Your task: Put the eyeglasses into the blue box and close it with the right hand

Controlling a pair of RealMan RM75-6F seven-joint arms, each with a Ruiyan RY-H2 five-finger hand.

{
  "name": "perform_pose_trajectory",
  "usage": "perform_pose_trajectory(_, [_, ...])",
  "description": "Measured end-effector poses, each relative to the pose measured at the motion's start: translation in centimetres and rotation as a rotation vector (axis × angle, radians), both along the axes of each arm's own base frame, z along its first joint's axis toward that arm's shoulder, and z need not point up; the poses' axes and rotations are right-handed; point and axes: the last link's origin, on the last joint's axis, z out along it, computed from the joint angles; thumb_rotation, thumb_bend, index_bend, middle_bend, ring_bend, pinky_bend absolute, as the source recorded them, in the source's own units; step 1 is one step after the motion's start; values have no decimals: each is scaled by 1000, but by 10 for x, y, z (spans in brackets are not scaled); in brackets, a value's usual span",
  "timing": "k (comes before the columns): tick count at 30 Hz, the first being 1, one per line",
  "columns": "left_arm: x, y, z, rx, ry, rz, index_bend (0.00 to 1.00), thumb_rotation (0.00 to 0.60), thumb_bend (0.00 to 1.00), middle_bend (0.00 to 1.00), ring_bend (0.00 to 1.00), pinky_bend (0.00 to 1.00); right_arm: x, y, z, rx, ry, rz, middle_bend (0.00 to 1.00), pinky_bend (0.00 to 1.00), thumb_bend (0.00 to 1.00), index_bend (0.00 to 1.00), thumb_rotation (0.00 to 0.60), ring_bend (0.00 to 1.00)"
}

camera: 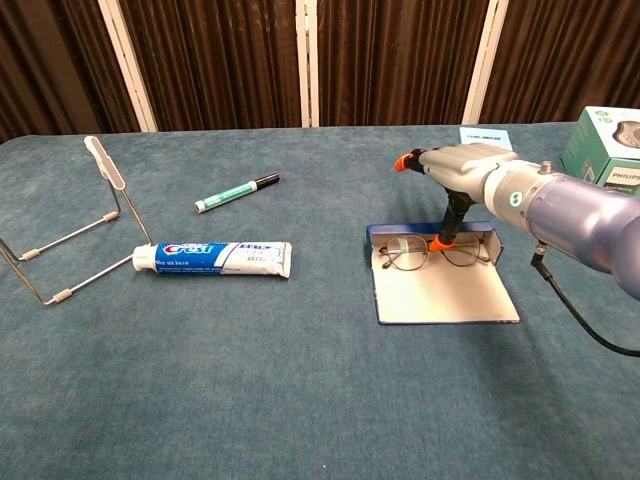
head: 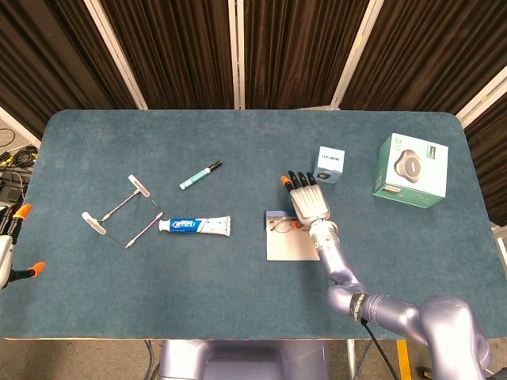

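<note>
— Where's your right hand (camera: 455,170) now?

— Over the far edge of the blue box (camera: 445,295), fingers spread, holding nothing. One orange-tipped finger points down just behind the eyeglasses (camera: 432,256); I can't tell whether it touches them.

— So the glasses are in?

— I'd judge yes: they lie below my palm inside the open box. The flat lid reaches toward me, so closing is left.

— And the other hand?

— My left hand (head: 11,249) sits far off at the table edge; it is spread open.

— Surroundings?

— Teal cloth table (camera: 300,400), dark curtains (camera: 400,60) beyond.
</note>
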Motion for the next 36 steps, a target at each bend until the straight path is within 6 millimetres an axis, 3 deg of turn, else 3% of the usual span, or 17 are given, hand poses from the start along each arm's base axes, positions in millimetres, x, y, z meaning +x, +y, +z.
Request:
perform_pose_trajectory(12, [2, -2, 0, -1, 1, -12, 0, 600, 0, 0, 0, 0, 7, 13, 9, -5, -32, 52, 0, 0, 38, 69, 600, 0])
perform_pose_trajectory(19, [5, -4, 0, -3, -1, -31, 0, 600, 0, 0, 0, 0, 11, 48, 23, 53, -40, 157, 0, 0, 52, 121, 600, 0])
perform_pose_trajectory(28, [9, -9, 1, -1, -7, -51, 0, 600, 0, 0, 0, 0, -13, 95, 31, 134, 14, 243, 0, 0, 135, 259, 600, 0])
perform_pose_trajectory(36, [10, -11, 2, 2, -6, -59, 0, 600, 0, 0, 0, 0, -27, 102, 19, 155, 43, 246, 0, 0, 179, 326, 600, 0])
